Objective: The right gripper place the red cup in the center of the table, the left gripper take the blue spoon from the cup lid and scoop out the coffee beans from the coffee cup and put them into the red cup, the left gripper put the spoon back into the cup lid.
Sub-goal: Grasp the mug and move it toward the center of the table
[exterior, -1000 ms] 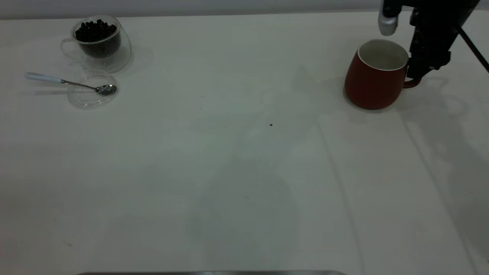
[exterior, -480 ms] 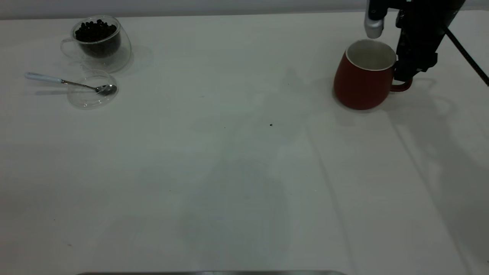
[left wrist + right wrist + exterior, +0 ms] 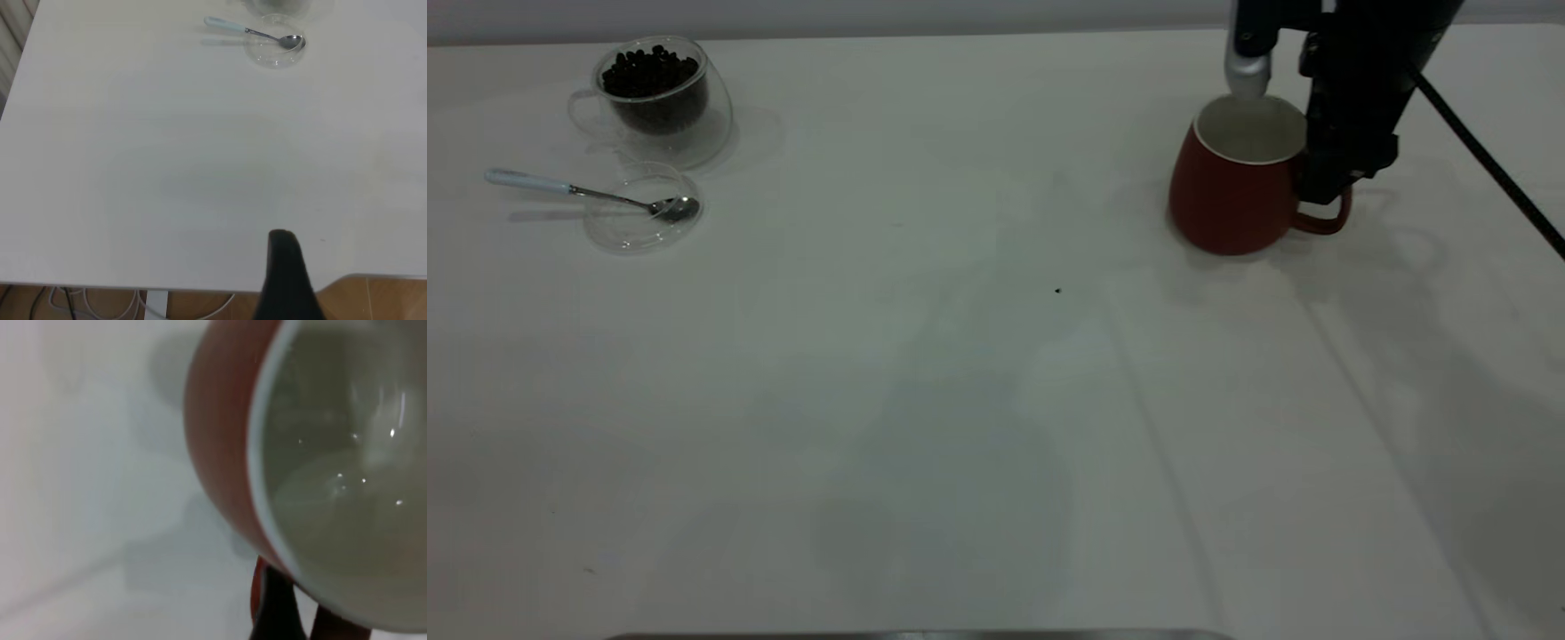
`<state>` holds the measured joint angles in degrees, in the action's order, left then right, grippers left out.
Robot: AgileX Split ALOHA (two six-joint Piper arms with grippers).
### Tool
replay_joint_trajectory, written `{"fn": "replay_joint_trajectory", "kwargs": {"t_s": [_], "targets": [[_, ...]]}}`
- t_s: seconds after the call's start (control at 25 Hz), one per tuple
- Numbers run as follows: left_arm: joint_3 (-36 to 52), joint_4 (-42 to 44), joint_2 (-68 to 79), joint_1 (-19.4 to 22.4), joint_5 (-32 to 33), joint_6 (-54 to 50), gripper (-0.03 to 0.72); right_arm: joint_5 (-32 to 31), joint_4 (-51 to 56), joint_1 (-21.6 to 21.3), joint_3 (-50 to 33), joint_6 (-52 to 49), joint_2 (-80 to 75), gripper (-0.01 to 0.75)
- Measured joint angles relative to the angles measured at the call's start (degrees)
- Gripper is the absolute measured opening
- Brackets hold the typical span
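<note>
The right tool (image 3: 1320, 178) moves the red cup (image 3: 1232, 191) with open jaws at its handle, far right of the desk (image 3: 960, 400) centre; scooping with the blue spoon (image 3: 587, 193) remains undone.

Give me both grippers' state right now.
Right gripper: open, moving the red cup at its handle.
Left gripper: cannot be told; parked well above table height, holding nothing visible.
</note>
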<state>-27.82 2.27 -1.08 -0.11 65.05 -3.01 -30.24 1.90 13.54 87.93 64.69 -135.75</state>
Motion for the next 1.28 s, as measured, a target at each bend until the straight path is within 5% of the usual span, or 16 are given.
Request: {"fn": "replay_joint_trajectory", "kwargs": {"t_s": [1.28], "targets": [[0.0,0.0,0.0,0.0,0.0,0.0,0.588,4.6,2.6,16.0,0.0,1.3,0.1,0.590]]}}
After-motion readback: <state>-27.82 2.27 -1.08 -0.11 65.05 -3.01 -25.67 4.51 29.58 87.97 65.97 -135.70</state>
